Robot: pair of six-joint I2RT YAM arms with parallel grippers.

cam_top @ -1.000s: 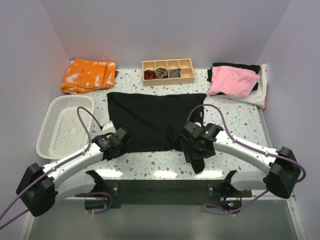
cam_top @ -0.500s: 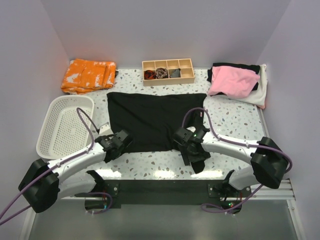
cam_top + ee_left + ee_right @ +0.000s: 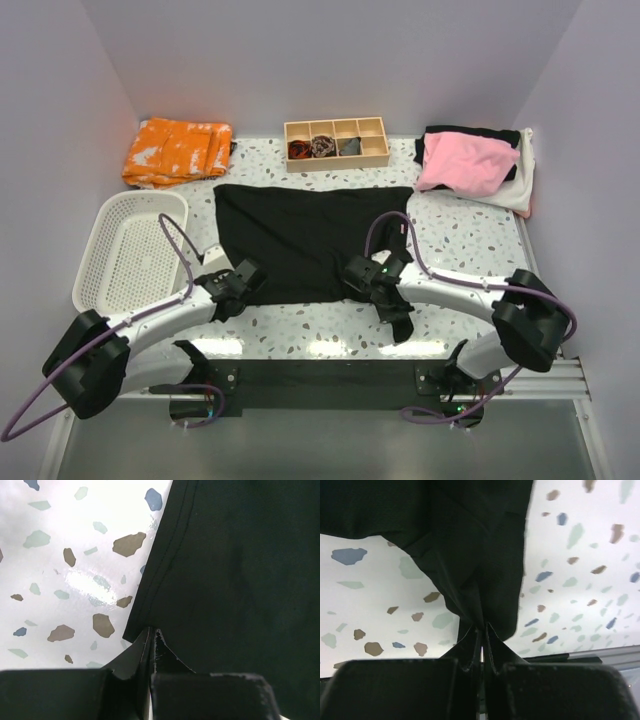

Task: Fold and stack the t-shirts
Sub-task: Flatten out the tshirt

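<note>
At the near edge of the table (image 3: 460,240), both arms reach onto the black t-shirt (image 3: 310,240), which lies spread flat and stretches away ahead of the two grippers. The left gripper (image 3: 243,283) sits at the shirt's near left corner. In its wrist view the left gripper (image 3: 151,630) has its fingers pressed together right at the stitched hem of the black t-shirt (image 3: 235,570). Dark fingers against dark cloth make the bite hard to read, but the corner appears to be caught between them.

The right gripper (image 3: 360,280) is at the shirt's near right sleeve. From its own camera the right gripper (image 3: 482,626) is pinched tight on a gathered fold of the black t-shirt (image 3: 460,540), the cloth drawn into a peak at the fingertips.

Beyond and to the right of the right gripper, a pink t-shirt (image 3: 468,163) lies on top of a pile of other shirts. A white basket (image 3: 145,195) stands just left of the left gripper. Farther ahead of that gripper is an orange cloth (image 3: 177,150), and a wooden tray (image 3: 336,143) sits past the black shirt's far edge.
</note>
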